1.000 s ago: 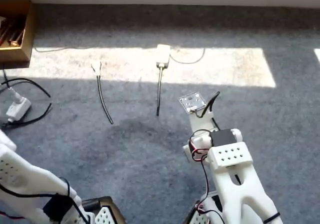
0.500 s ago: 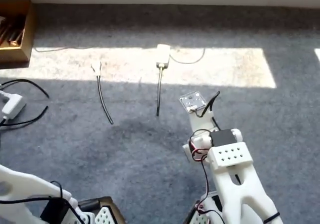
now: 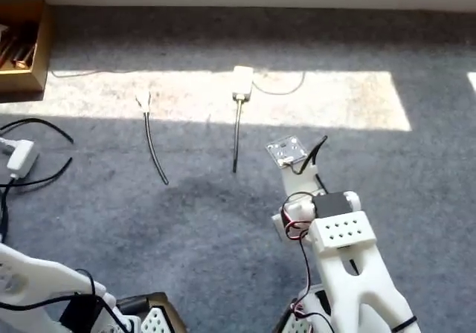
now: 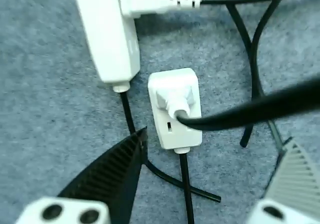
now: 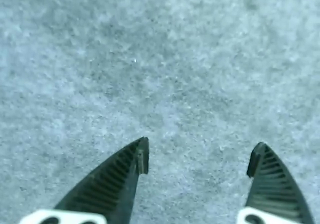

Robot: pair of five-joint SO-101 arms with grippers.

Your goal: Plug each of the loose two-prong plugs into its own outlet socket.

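Covering the whole scene is a grey-blue carpet (image 3: 186, 221), crossed at its far side by a bright band of sunlight. Seen from above, the white right arm (image 3: 343, 255) stretches from the near right edge toward the middle, and the white left arm (image 3: 37, 285) sits low in the near left corner. A brown wooden box (image 3: 26, 47) stands at the far left edge. The right gripper (image 5: 200, 144) hangs over bare carpet, its two black ridged fingers (image 5: 120, 176) spread wide and holding nothing. The left gripper (image 4: 216, 138) hangs over white blocks and black cords at the carpet's left edge, its fingers also spread wide and empty, one black, one pale grey. Below it lies a long white adapter block (image 4: 107, 34) with a white side plug (image 4: 150, 1) pushed into its end. Just beside that block lies a small white outlet socket (image 4: 175, 124) with a white seated plug (image 4: 170, 96) in its face, whose thick black cord (image 4: 250, 111) runs off to one side. In the sunlit band, a second white outlet socket (image 3: 242, 80) lies near the middle, with a thin black cord (image 3: 236, 136) leading from its near end toward the arms. A loose white two-prong plug (image 3: 143, 101) lies to its left, well apart, with a trailing black cord (image 3: 155, 151).
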